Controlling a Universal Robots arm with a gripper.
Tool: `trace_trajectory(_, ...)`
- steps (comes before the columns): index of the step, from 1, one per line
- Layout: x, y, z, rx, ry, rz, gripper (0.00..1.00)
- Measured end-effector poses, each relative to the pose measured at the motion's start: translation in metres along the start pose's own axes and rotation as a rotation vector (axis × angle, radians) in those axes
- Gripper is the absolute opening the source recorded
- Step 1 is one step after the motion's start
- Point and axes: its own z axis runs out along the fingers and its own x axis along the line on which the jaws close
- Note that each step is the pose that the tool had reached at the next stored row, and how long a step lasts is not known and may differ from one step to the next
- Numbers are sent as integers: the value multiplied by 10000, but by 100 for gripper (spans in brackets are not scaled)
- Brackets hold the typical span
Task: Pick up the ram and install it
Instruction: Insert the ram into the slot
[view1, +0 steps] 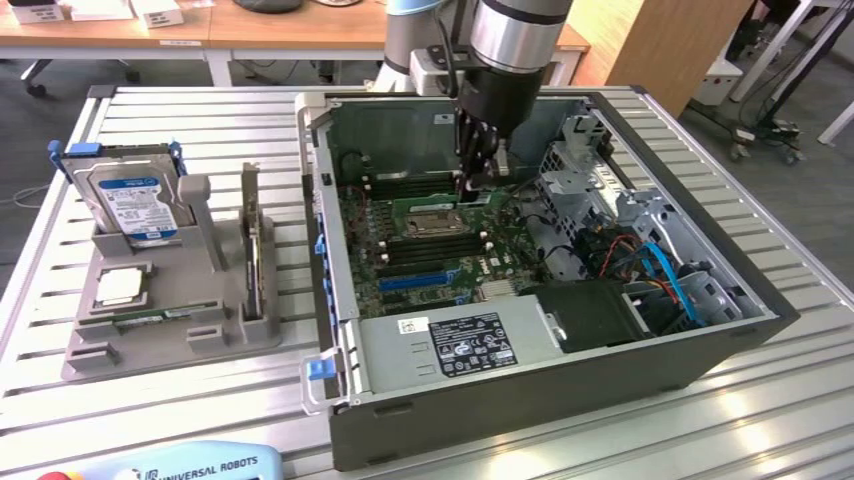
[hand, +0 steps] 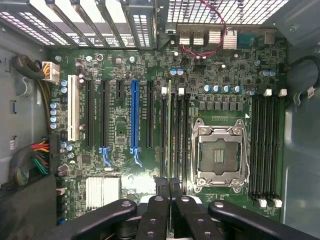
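- Tabletop edge nearest the camera, exterior view's left: teach pendant (view1: 200, 465), reads "UNIVERSAL ROBOTS". That is the only text I can read.
- Along the tabletop's edge on the exterior view's left: grey parts holder (view1: 147, 352). It carries a hard drive (view1: 134, 205) with a blue label (print illegible), a square processor chip (view1: 118, 287) lying flat, and a spare stick (view1: 250, 235) standing upright in its slot.
- Mid tabletop: open PC case (view1: 534, 400), motherboard (view1: 427, 260) exposed. The label on the power supply (view1: 467, 345) is too small to read.
- Tool (view1: 478, 178) is down inside the case, just beside the empty CPU socket (view1: 434, 218). Its fingers are pinched nearly together on the ram (hand: 170, 135).
- In the wrist view the ram is edge-on and runs in line with the memory slots next to the socket. Can't tell whether its edge is touching a slot.
- Step in hand, my read: pickup is done and this is the install, lining up over the slot.
- Seating likely needs the stick square to the slot, the notch matched, the end latches open and a straight push with no tilt.
- Toward the tabletop's edge on the exterior view's right: drive cage and blue cables (view1: 674, 280), apart from the tool.
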Motion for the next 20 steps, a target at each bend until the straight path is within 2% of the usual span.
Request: trace_trajectory(20,-3,-7,281,-1,1,0,12)
